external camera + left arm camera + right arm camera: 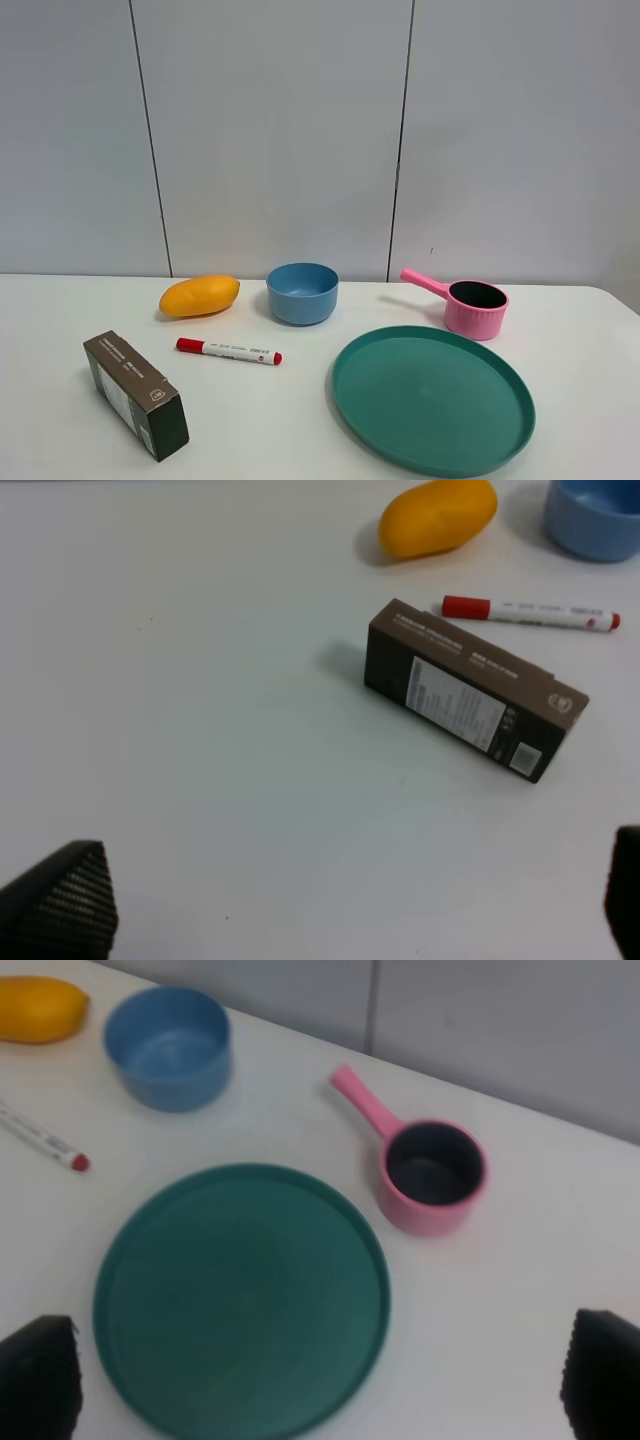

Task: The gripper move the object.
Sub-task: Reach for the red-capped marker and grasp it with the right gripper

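The marker pen (pixel 228 351), slim and white with small print, a red cap and a red end, lies flat on the left half of the white table (pixel 600 340), between the mango (pixel 199 296) and the brown box (pixel 136 394) and touching neither. A grey panelled wall (pixel 280 130) backs the table's far edge, near which stand a blue bowl (pixel 302 293) and a dark-lined pink saucepan (pixel 470 305); a green plate (pixel 432 398) lies toward the near right corner, and all three show bare insides. The left gripper (pixel 340 905) and right gripper (pixel 320 1380) hang with jaws wide apart, gripping nothing.
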